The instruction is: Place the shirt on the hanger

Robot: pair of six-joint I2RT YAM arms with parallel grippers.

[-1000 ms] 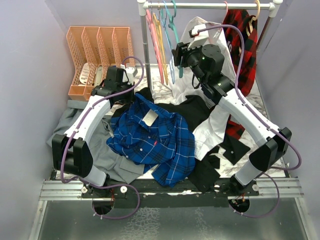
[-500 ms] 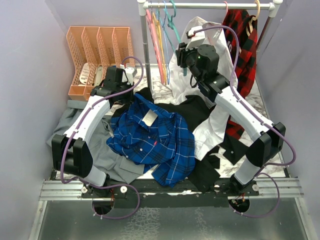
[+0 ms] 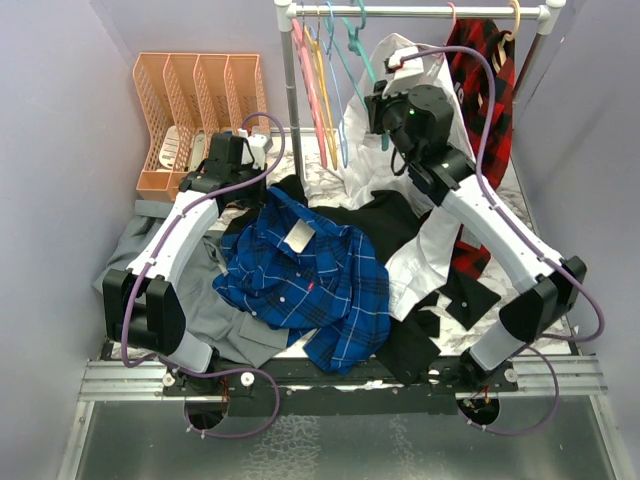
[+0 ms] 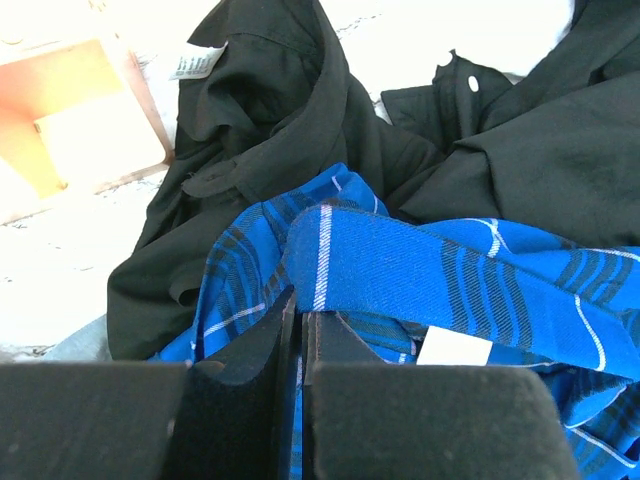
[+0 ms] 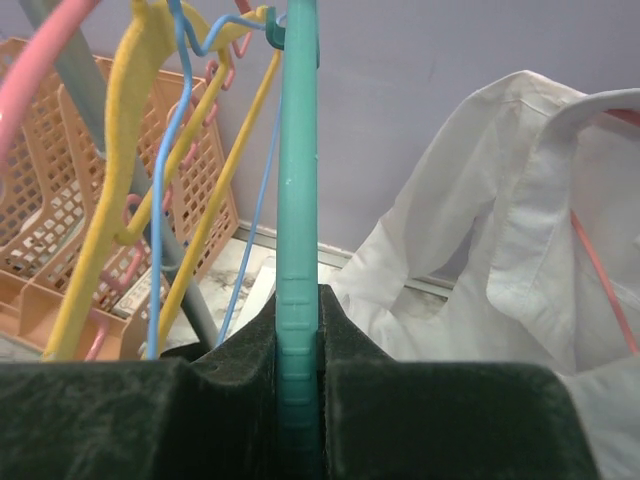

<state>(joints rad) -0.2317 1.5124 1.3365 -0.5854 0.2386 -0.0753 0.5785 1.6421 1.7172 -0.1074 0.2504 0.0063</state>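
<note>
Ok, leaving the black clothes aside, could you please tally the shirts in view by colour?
blue plaid shirt: 1
grey shirt: 1
white shirt: 1
red-and-black plaid shirt: 1
Total: 4

This is looking like a robot lab cell dressed up as a laundry corner. Plain lilac walls [image 3: 60,120] are closing in the bench [image 3: 520,190], and two arms are sitting bolted to an aluminium rail [image 3: 340,380], cables [image 3: 480,90] looping off them. A rack [image 3: 290,90] carrying hangers [image 3: 325,80] is standing just beside the right end effector [image 5: 298,340]. An orange organizer [image 3: 195,90] is standing near the left end effector [image 4: 299,335], with clothes [image 3: 400,220] lying piled beneath.
</note>
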